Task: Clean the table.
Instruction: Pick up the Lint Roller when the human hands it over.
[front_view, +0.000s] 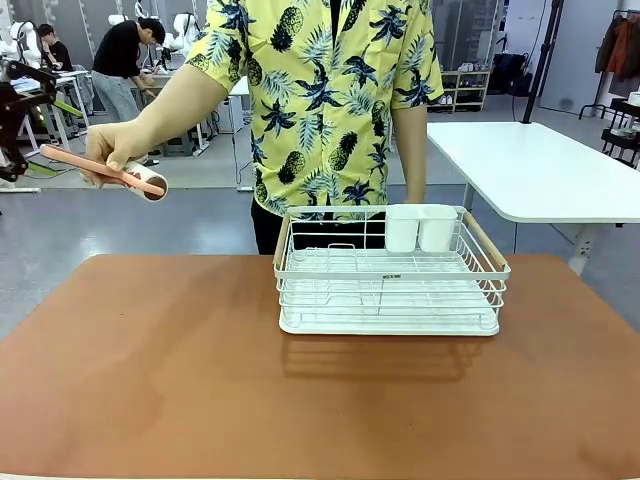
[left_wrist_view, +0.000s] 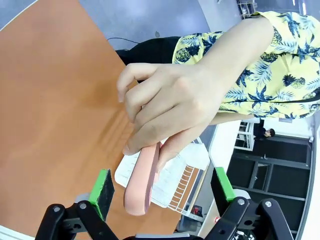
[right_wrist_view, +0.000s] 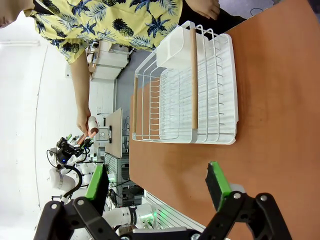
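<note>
Person's hand (left_wrist_view: 170, 105) holds pink tool (left_wrist_view: 142, 182) before left end effector (left_wrist_view: 161, 192), released; right end effector (right_wrist_view: 157, 182) released above counter (right_wrist_view: 280, 100).

Wide open table (front_view: 150, 380) front and left; dish rack (front_view: 390, 290) toward the far middle.

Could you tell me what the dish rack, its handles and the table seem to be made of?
The dish rack looks like metal wire coated smooth white: thin, evenly bent rods. Its handles look like light bare wood, pale tan bars; grain is too small to confirm. The table has a matte terracotta top with dull reflections, perhaps laminate or painted board.
</note>
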